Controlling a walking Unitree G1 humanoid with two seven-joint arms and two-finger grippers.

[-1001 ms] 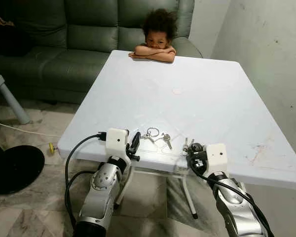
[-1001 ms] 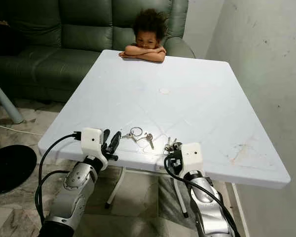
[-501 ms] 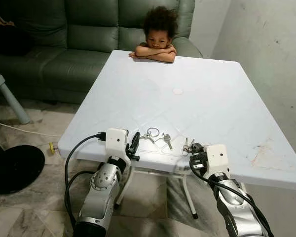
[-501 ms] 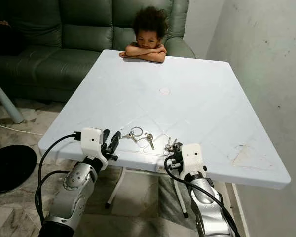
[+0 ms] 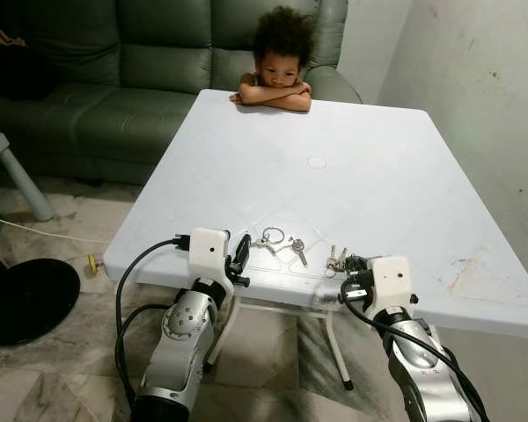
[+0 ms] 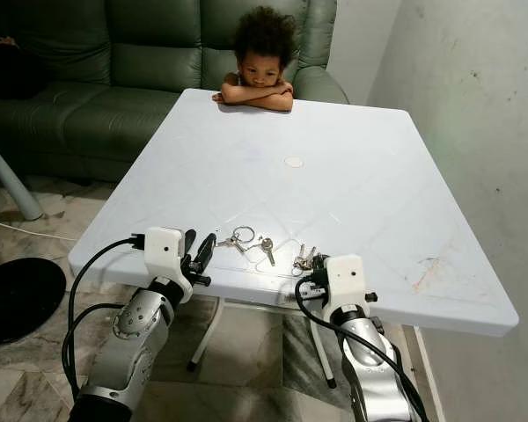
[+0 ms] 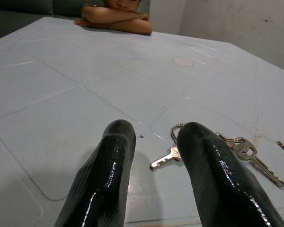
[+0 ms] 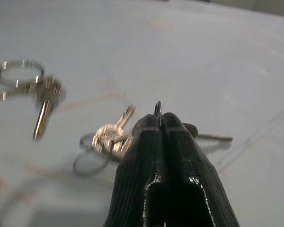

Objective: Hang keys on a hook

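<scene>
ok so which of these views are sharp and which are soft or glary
Both eye views are sharp and evenly lit. In the left wrist view the two glossy black fingers show glare streaks, and the silver keys on a ring are crisp. In the right wrist view the shut right gripper is in focus, while the bunch of silver keys beyond it is blurred.

two silver key bunches flat on white table
</scene>
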